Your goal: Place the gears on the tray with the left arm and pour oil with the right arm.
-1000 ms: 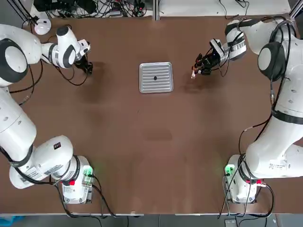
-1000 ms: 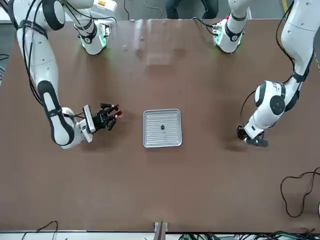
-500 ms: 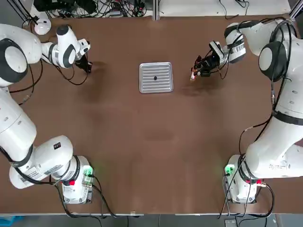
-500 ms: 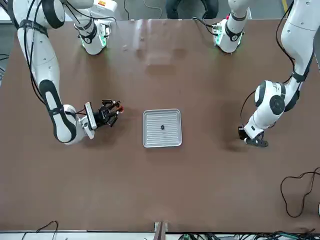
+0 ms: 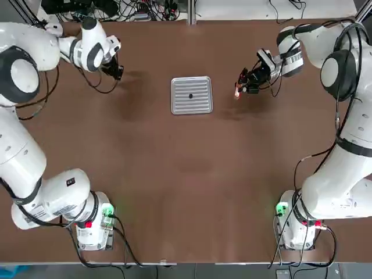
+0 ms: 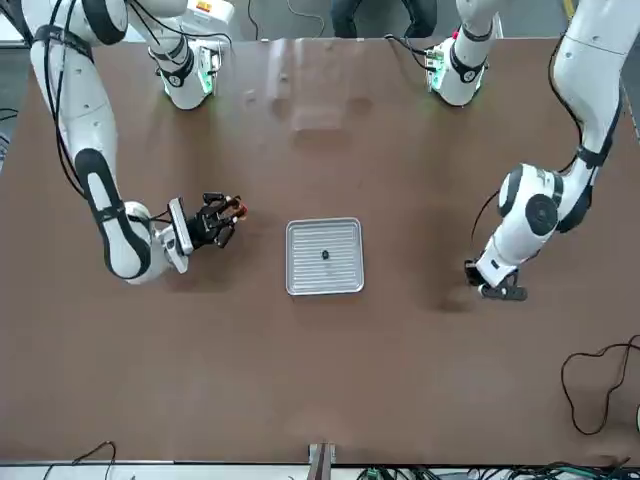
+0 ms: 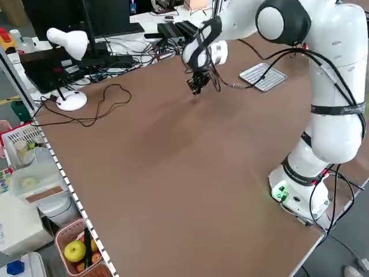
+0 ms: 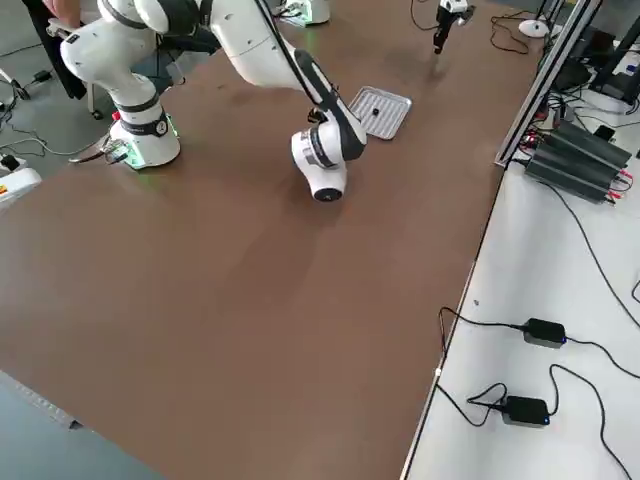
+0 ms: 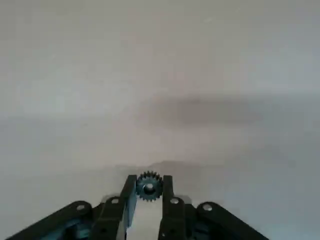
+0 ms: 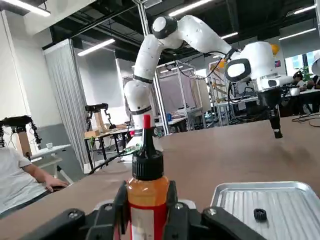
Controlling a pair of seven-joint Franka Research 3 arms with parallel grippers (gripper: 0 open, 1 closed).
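The ribbed silver tray (image 5: 200, 104) lies at the table's far middle with one small dark gear (image 5: 190, 96) on it. A second toothed gear (image 9: 148, 187) sits between the fingertips of my left gripper (image 5: 117, 72), which is shut on it to the left of the tray and looks slightly above the table. My right gripper (image 5: 243, 86) hovers just right of the tray, shut on the oil bottle (image 10: 146, 192). The bottle has an orange body, a black cap and a red tip. The right wrist view also shows the tray (image 10: 285, 200) and its gear (image 10: 259, 214).
A white desk lamp (image 7: 68, 43) and cables lie on the side table beyond the far edge, at the left corner. Power bricks and cords (image 8: 527, 330) rest on the white surface past the far edge. The arm bases (image 5: 93, 224) stand at the near corners.
My left gripper has kept hold of the gear and moved with it slightly farther back and a little towards the tray. The right gripper with the bottle has shifted only slightly.
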